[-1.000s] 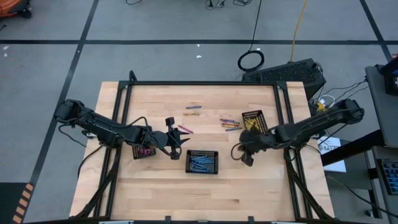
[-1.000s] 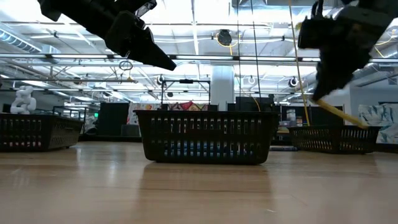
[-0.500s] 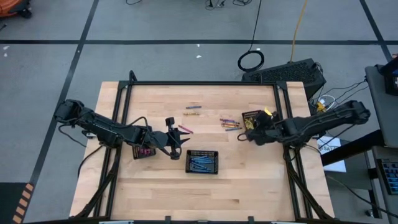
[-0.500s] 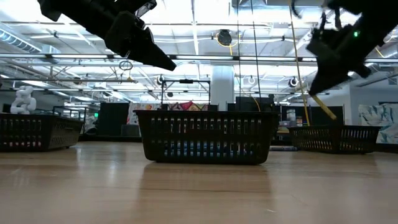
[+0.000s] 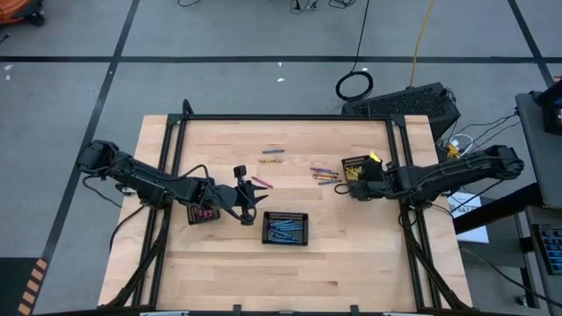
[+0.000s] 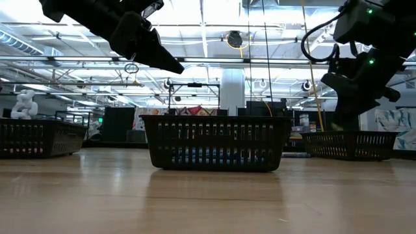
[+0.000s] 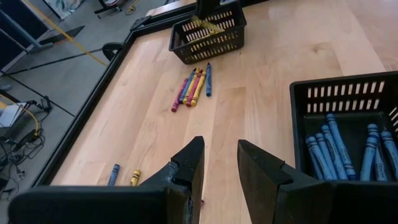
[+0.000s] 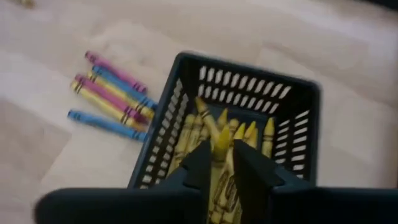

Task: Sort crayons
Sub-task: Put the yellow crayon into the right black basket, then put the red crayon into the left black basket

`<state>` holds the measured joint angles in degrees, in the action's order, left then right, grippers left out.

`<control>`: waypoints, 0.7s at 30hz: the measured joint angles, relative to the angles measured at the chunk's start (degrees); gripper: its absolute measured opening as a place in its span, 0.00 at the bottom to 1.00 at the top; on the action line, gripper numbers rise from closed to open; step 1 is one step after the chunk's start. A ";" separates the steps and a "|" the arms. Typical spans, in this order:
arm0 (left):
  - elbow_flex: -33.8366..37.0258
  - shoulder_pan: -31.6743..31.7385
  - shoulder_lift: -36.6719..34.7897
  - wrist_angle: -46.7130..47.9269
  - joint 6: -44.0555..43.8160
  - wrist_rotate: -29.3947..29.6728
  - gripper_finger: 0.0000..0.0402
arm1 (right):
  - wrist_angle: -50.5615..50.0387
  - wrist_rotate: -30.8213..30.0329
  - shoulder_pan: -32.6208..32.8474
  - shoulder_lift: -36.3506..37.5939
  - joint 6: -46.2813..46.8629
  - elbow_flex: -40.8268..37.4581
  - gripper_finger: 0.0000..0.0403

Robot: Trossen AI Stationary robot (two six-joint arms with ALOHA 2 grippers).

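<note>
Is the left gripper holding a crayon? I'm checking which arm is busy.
No: the left wrist view shows the left gripper with bare table in the gap between its fingers, above the wood beside the blue-crayon tray.

left tray (image 5: 203,214): left side of the table (image 5: 219,272), under the left arm
middle tray (image 5: 286,227): table centre, crayons lying in it
right tray (image 5: 355,167): right side, loose crayons (image 5: 325,175) just to its left
two more crayons (image 5: 271,155): farther back
</note>
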<state>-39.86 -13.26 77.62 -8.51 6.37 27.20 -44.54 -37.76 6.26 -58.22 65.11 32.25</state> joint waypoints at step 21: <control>0.00 0.00 0.00 -0.02 0.00 0.00 0.24 | 1.05 11.15 -11.35 -7.76 -8.81 -0.02 0.18</control>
<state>-39.86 -13.26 77.62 -8.54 6.37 27.20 -43.48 -26.61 -5.09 -65.98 56.30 32.23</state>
